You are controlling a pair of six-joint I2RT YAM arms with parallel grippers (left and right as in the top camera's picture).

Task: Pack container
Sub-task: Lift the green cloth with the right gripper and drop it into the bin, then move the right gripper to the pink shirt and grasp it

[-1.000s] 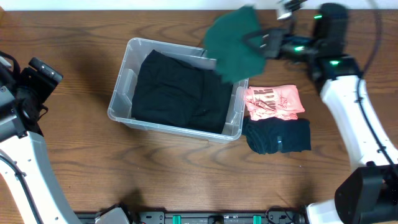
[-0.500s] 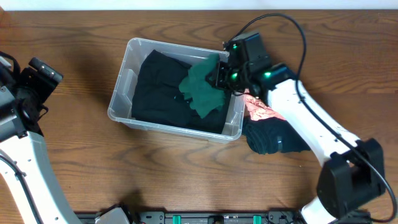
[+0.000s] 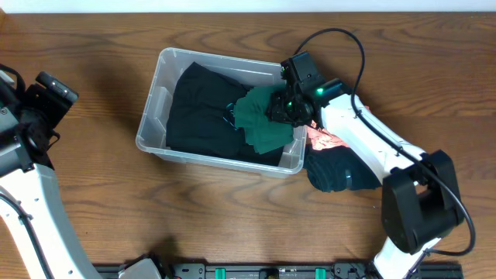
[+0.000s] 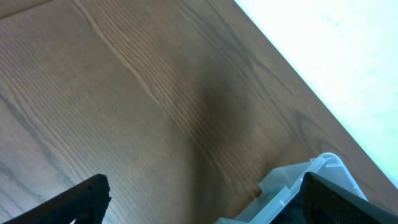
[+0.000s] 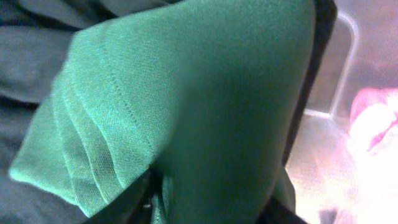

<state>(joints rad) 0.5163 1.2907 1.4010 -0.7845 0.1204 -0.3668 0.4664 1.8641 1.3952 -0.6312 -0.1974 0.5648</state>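
Observation:
The clear plastic container [image 3: 153, 99] sits at the table's middle with a black garment [image 3: 201, 108] spread over its bottom. My right gripper [image 3: 284, 107] is low over the container's right end, opening to release a green garment [image 3: 263, 124] that rests on the black one. In the right wrist view the green garment [image 5: 205, 106] fills the frame and hides the jaws, with the container wall [image 5: 333, 81] beside it. My left gripper [image 4: 205, 208] is open and empty over bare table, left of the container's corner [image 4: 298, 180]. It shows at the far left overhead [image 3: 56, 89].
A pink garment [image 3: 329, 141] lies on the table just right of the container, partly under my right arm, and also shows in the right wrist view [image 5: 373, 118]. A folded dark blue garment [image 3: 349, 172] lies in front of it. Cables run behind the right arm.
My right gripper carried the green garment from high behind the container down into its right end, where the cloth now lies on the black garment. The left arm has not moved.

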